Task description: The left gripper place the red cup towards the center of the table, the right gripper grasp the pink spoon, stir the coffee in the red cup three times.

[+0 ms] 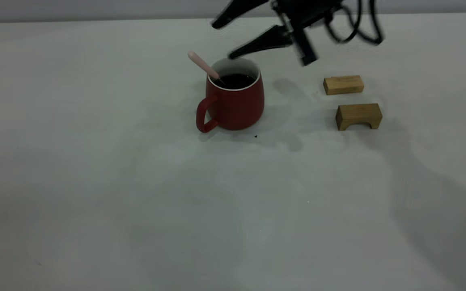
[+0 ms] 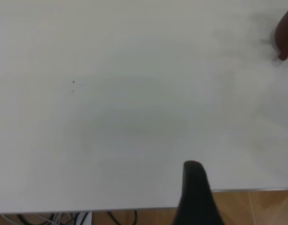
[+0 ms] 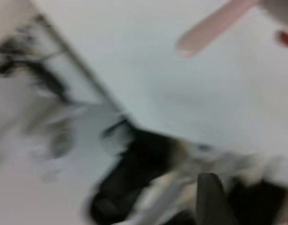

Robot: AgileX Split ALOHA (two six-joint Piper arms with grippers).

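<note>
- Outside, the red cup [image 1: 235,101], squat glazed ceramic, stands mid-table [image 1: 136,202] with coffee [image 1: 235,81] inside; the pink spoon [image 1: 203,65] leans on its rim, handle angled out. The right gripper [image 1: 221,38] hovers just above, jaws spread, holding nothing. A careless sweep could clip the slim handle and tip the spoon or splash coffee. Two smooth wooden blocks [image 1: 343,85] lie apart.
- Left wrist: one left gripper finger [image 2: 195,187] shows over matte table; jaw state can't be told.
- Right wrist: blurred; probably the spoon's rounded handle.
</note>
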